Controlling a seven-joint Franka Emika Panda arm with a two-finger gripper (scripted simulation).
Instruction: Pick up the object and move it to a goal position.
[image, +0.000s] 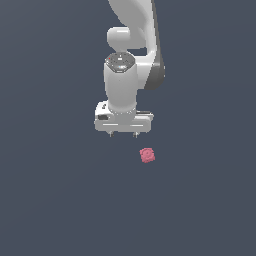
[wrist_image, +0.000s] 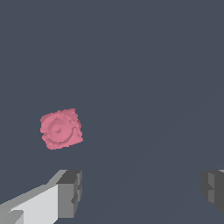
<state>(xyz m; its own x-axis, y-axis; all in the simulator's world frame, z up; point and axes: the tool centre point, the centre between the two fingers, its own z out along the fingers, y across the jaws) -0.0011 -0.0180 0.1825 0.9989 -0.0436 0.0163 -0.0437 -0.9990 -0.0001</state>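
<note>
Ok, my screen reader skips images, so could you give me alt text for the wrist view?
A small pink-red block lies alone on a dark grey floor, outside the open pincer. Two grey fingertips stand wide apart at the picture's edge, holding nothing.

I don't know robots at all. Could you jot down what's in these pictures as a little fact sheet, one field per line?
Setting: simulator render, plain dark grey ground
Machine: one white arm reaching down from the top of the exterior view
Hand: hand, jaws spread wide, nothing between them
Fingers: grey fingers seen in the wrist view
Object: small pink-red block, faint round mark on top
Block position: on the ground, apart from the hand, toward the exterior view's right
Contact: none
Goal marker: none visible
</note>
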